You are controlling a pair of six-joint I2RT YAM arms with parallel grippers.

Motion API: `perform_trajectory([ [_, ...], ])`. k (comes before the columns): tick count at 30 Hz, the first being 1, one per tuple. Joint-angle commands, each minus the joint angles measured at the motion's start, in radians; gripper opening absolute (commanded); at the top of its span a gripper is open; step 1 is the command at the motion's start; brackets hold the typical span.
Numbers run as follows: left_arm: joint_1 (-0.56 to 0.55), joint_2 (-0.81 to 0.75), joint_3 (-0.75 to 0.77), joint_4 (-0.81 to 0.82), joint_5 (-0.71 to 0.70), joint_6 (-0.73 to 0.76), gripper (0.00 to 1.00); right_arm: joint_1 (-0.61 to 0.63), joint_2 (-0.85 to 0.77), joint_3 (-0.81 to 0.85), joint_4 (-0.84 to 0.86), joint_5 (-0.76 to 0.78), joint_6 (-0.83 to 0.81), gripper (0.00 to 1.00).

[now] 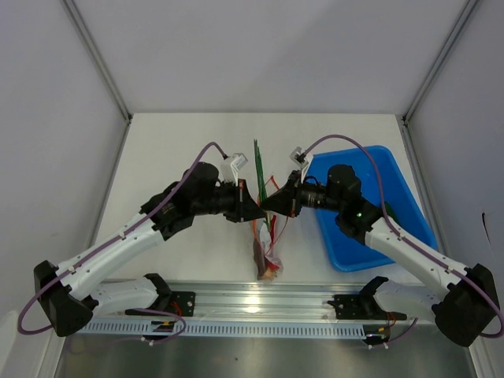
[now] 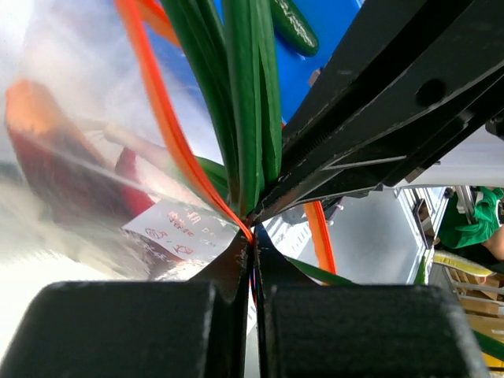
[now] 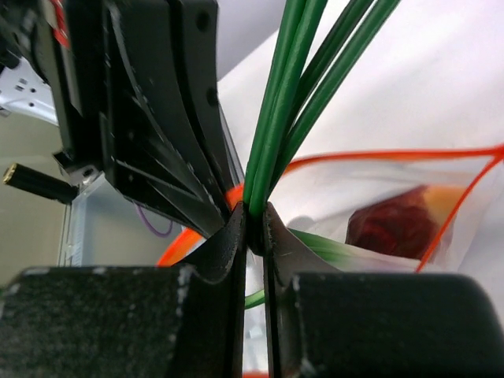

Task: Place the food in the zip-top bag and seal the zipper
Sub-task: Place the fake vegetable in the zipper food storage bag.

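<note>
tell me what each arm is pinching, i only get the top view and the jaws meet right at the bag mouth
observer: The left jaws are shut on the zipper at the edge of the bag.
operator: and the right
observer: The right jaws are shut on the onion stalks, right beside the zipper.
operator: any food still out
observer: A cucumber lies on the blue tray.
</note>
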Motion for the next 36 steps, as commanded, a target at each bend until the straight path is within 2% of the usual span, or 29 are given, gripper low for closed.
perform_trajectory([
  [1,0.005,-0.030,0.009,0.059,0.015,-0.012,0.00,0.010,-0.062,-0.022,-0.016,0.070,-0.028,0.00],
  [5,0.003,-0.030,0.012,0.064,0.013,-0.012,0.01,0.024,-0.046,-0.027,-0.062,0.079,-0.033,0.00],
  [7,0.003,-0.026,0.017,0.059,0.015,-0.009,0.00,0.036,-0.048,-0.033,-0.097,0.127,-0.048,0.14],
  [11,0.005,-0.026,0.023,0.051,0.009,-0.003,0.01,0.075,-0.042,-0.038,-0.162,0.193,-0.078,0.18],
  [14,0.003,-0.020,0.025,0.048,0.009,0.001,0.01,0.095,-0.036,-0.038,-0.215,0.205,-0.090,0.25],
  [15,0.005,-0.018,0.028,0.047,0.009,0.001,0.01,0.104,-0.031,-0.032,-0.229,0.210,-0.094,0.30],
  [18,0.005,-0.017,0.031,0.045,0.009,0.003,0.01,0.111,-0.027,-0.002,-0.304,0.215,-0.116,0.35],
  [27,0.012,-0.018,0.032,0.039,-0.004,0.007,0.01,0.113,0.033,0.135,-0.561,0.133,-0.220,0.29],
  [32,0.016,-0.021,0.034,0.042,-0.011,0.004,0.01,0.115,0.099,0.194,-0.680,0.171,-0.275,0.29],
  [34,0.016,-0.021,0.038,0.042,-0.008,0.004,0.01,0.115,0.144,0.212,-0.717,0.196,-0.286,0.39],
  [35,0.016,-0.020,0.039,0.041,-0.008,0.004,0.01,0.116,0.157,0.219,-0.726,0.196,-0.288,0.56],
  [36,0.016,-0.018,0.040,0.039,-0.005,0.004,0.01,0.115,0.174,0.220,-0.728,0.198,-0.285,0.60],
])
